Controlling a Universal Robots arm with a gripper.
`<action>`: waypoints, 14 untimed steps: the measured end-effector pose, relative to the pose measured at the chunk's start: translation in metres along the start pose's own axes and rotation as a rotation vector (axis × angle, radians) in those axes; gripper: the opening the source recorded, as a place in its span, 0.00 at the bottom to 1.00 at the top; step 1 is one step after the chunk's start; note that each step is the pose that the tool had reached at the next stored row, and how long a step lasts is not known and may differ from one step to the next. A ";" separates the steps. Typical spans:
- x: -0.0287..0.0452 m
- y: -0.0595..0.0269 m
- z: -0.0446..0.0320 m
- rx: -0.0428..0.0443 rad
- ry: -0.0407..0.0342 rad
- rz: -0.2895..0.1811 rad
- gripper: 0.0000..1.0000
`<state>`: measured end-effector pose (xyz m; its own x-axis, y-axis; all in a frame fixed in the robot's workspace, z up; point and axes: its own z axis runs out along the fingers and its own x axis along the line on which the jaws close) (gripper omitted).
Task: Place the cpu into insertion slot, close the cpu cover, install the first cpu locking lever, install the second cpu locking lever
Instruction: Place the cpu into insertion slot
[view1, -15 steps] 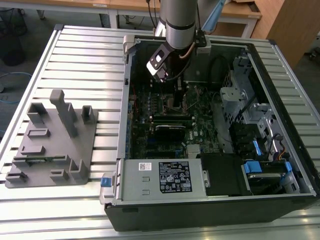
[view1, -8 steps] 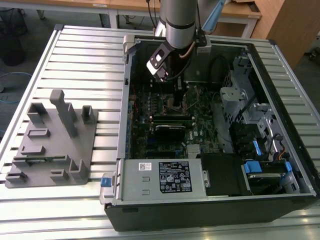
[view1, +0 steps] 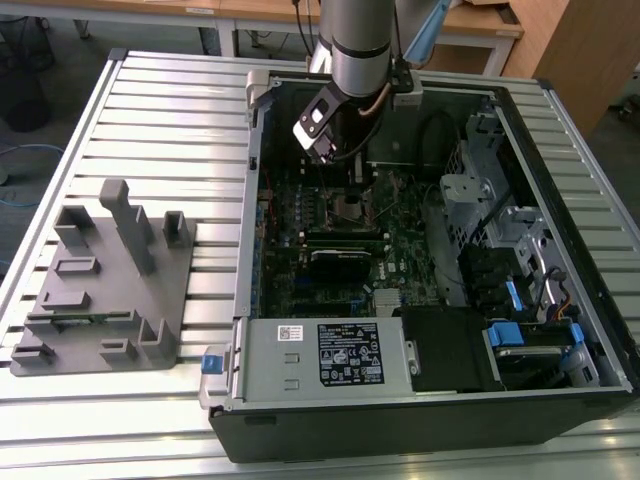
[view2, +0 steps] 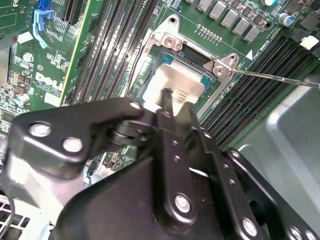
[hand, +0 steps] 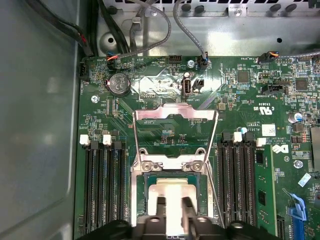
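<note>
status: arm is down inside the open computer case (view1: 400, 440), gripper (hand: 173, 207) right over the socket area of the motherboard (hand: 240, 105)

cpu (hand: 172, 192) lies in the insertion slot (hand: 140, 200), pale top up, and looks flat and square to the rim in both wrist views. gripper tip sits at or on its top. can't tell whether the claw is clamped on the chip or slack, its own body blocks the contact point

cpu cover (hand: 175, 115) is swung back off the socket, board visible through its cut-out. a locking lever (view2: 275, 77) sticks out loose to one side of the socket, unlatched. my read: step one is about done, cover and both levers not yet

risks from here:
- if the chip isn't fully keyed into the slot, pressing on it or dropping the cover on it bends contacts. can't confirm the notches from these views
- if the claw grips or sticks to the chip on a lift, the chip comes up tilted and drags a corner across the contact field
- any sideways move this low shoves the chip against the rim or clips the cover hinge
- lever rod looks thin and springy: easy to trap under the cover or lose from the claw, and then it whips into the memory slots (hand: 102, 190) beside the socket
</note>
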<state>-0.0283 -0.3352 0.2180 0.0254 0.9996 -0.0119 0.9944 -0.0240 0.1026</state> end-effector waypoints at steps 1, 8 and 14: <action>0.0000 0.0000 0.0000 0.0000 0.0000 0.000 0.29; 0.0000 0.0000 -0.0001 0.0000 0.0000 0.000 0.11; -0.0001 0.0006 0.0002 0.0462 0.0032 0.000 0.11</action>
<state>-0.0278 -0.3353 0.2178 0.0249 0.9997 -0.0087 0.9981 -0.0244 0.0566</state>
